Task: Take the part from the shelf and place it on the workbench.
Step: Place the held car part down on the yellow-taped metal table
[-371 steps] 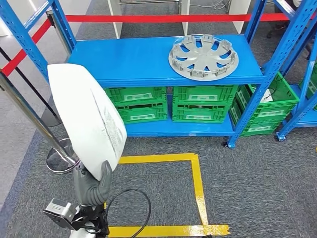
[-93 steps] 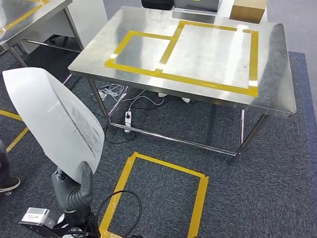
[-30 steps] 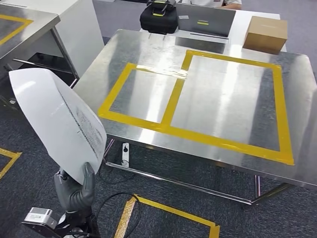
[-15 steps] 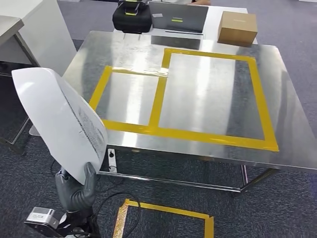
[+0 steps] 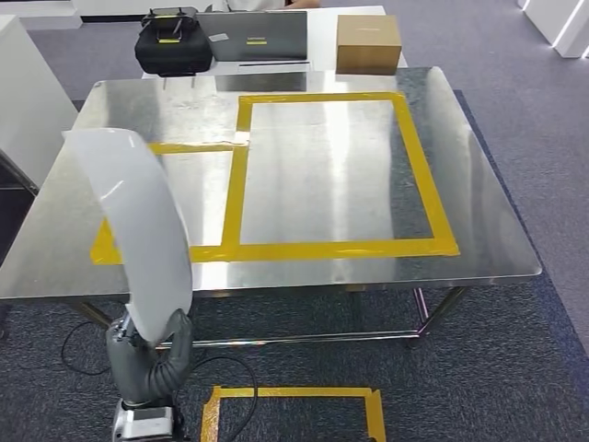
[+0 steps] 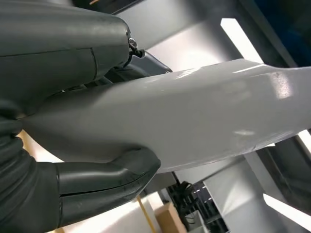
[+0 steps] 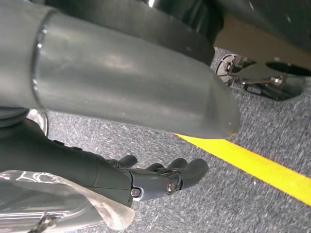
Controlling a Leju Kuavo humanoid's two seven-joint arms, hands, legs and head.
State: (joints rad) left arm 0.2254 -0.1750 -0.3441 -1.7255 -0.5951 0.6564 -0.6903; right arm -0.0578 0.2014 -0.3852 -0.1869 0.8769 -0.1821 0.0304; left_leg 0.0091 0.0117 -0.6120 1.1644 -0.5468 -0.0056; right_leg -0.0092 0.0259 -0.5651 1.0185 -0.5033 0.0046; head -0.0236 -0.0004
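Head view: the left hand is gripping the lower edge of the white curved part, holding it upright in the air at the near left edge of the steel workbench. Beside the yellow floor tape, the right hand is hanging with fingers loosely extended, holding nothing.

Workbench ahead, box behind it, bag left of box

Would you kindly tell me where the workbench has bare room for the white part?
Both yellow-taped rectangles on the workbench lie bare: the large one and the smaller one partly behind the white part. Beyond the far edge, a black bag, laptop and cardboard box crowd together.
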